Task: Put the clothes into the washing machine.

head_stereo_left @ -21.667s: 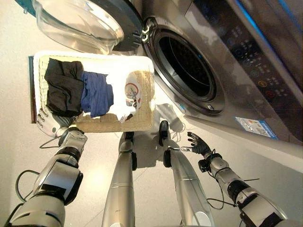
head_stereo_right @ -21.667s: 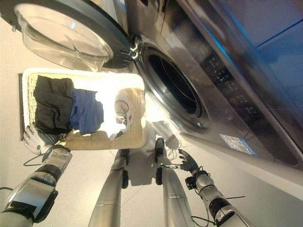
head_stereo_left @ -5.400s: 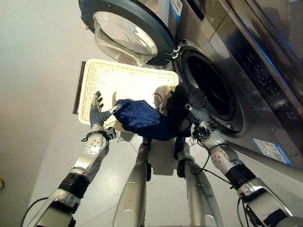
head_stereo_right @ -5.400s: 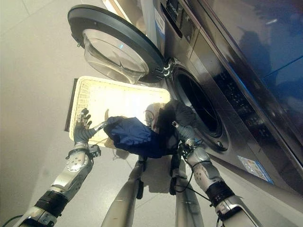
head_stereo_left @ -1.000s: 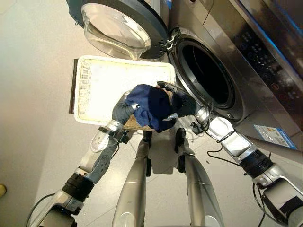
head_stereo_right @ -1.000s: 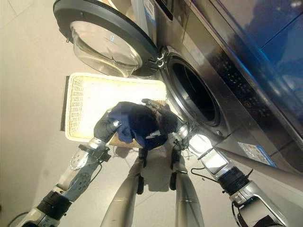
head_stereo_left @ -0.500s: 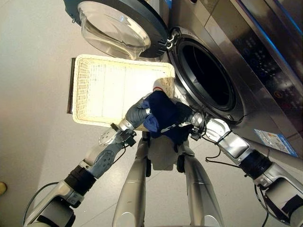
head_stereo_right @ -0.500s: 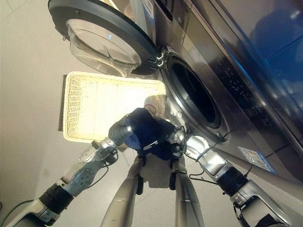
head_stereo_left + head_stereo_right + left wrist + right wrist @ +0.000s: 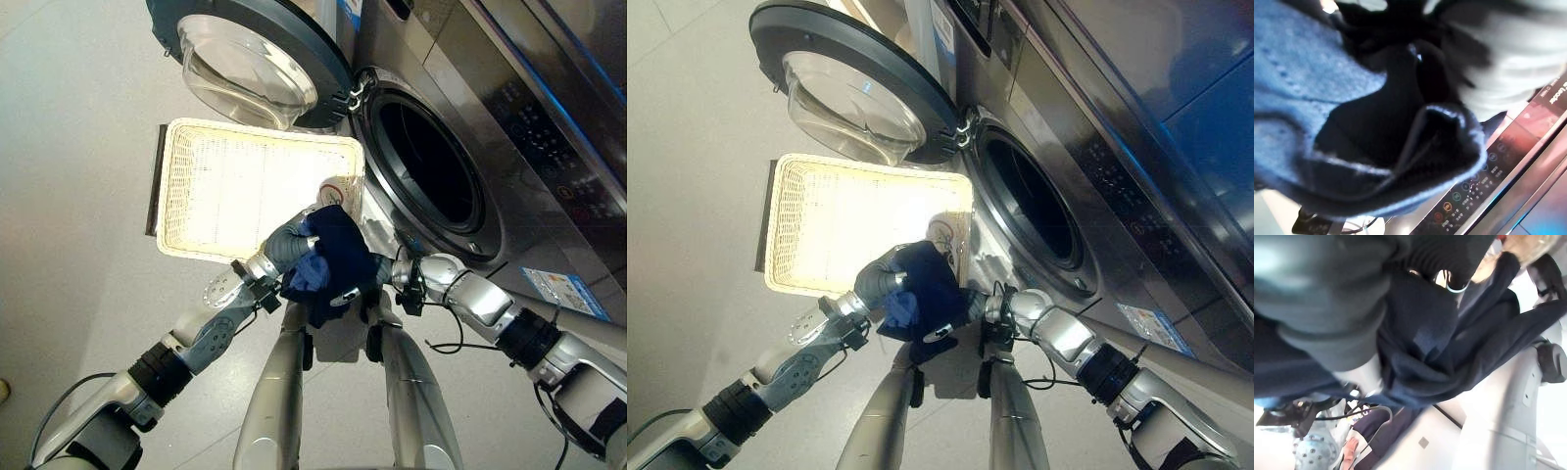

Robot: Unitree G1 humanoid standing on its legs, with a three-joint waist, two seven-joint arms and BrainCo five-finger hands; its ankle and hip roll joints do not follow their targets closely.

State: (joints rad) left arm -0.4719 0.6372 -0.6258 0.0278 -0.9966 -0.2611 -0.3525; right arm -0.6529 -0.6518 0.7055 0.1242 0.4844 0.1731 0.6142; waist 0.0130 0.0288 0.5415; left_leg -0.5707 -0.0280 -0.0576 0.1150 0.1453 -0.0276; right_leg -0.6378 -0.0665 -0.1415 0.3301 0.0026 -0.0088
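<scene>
Washing machine (image 9: 509, 127) door (image 9: 250, 59) open, drum looks empty. Basket (image 9: 196, 186) on floor, a white printed garment still in it. Clothes (image 9: 333, 259) bundled between both hands, just outside the opening. Left hand (image 9: 284, 245) and right hand (image 9: 384, 274) buried in cloth, grip unreadable. Loading remains

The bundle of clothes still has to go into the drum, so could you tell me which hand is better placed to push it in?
Probably the right hand: it sits on the bundle of clothes nearest the drum opening. The left hand is on the basket side.
</scene>
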